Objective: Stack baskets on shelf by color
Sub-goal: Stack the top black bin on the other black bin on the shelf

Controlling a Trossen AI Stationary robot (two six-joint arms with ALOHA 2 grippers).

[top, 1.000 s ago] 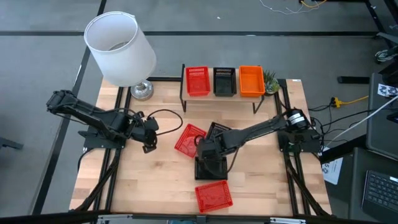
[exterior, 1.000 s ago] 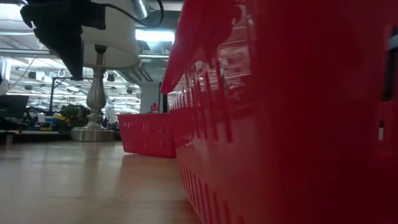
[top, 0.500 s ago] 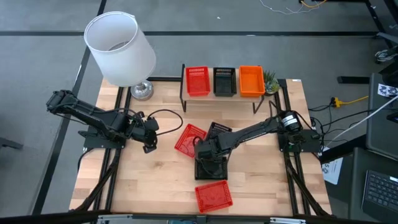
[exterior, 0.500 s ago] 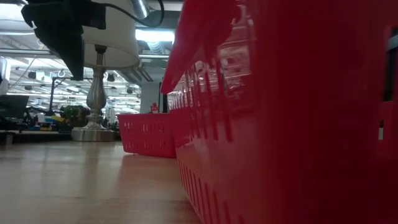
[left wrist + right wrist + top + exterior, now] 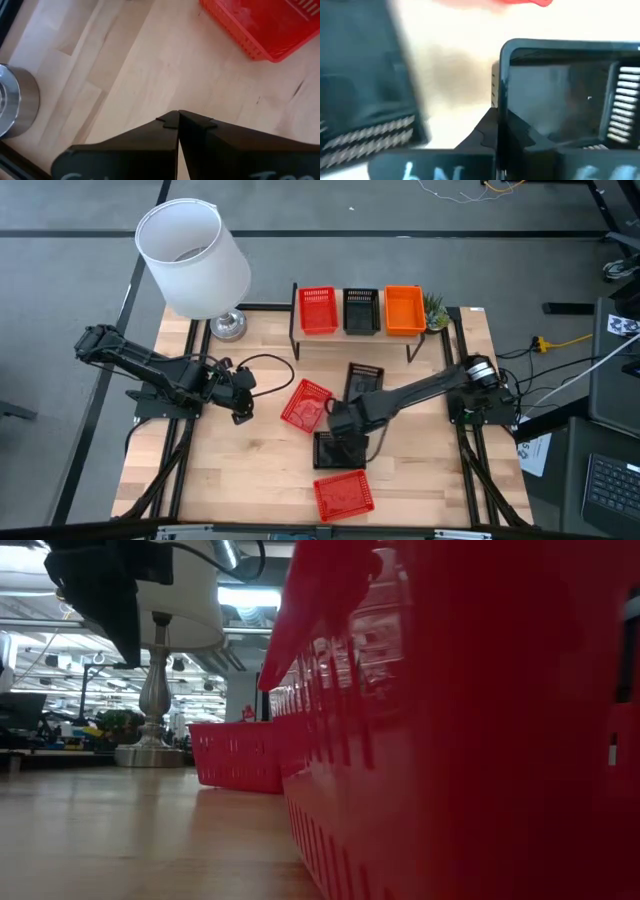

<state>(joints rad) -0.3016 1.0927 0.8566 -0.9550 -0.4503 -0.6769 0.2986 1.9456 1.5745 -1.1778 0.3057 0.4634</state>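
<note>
Your right gripper (image 5: 338, 420) sits mid-table, its jaws pinched on the wall of a black basket (image 5: 560, 95); in the right wrist view the fingers (image 5: 492, 137) meet on that rim, with a second black basket (image 5: 365, 95) beside it. From above you see one black basket (image 5: 340, 448) flat on the table just near of the gripper and another (image 5: 364, 377) just far of it, toward the shelf (image 5: 360, 335); which of the two the jaws grip, you cannot tell from above. Your left gripper (image 5: 240, 388) waits over the left side of the table, and its jaws are closed on nothing (the left wrist view shows the two fingers (image 5: 195, 132) pressed together above bare wood). A tilted red basket (image 5: 305, 404) lies between the two grippers, and its corner shows in the left wrist view. Another red basket (image 5: 343, 494) lies at the near edge, filling most of the low view. On the shelf at the far side you have three baskets in a row: red (image 5: 318, 310) on the left, black (image 5: 360, 311) in the middle, orange (image 5: 403, 310) on the right. A white-shaded lamp (image 5: 193, 258) stands at the far left corner, its metal base (image 5: 15, 107) in the left wrist view. A small green plant (image 5: 435, 309) sits just right of the shelf.
</note>
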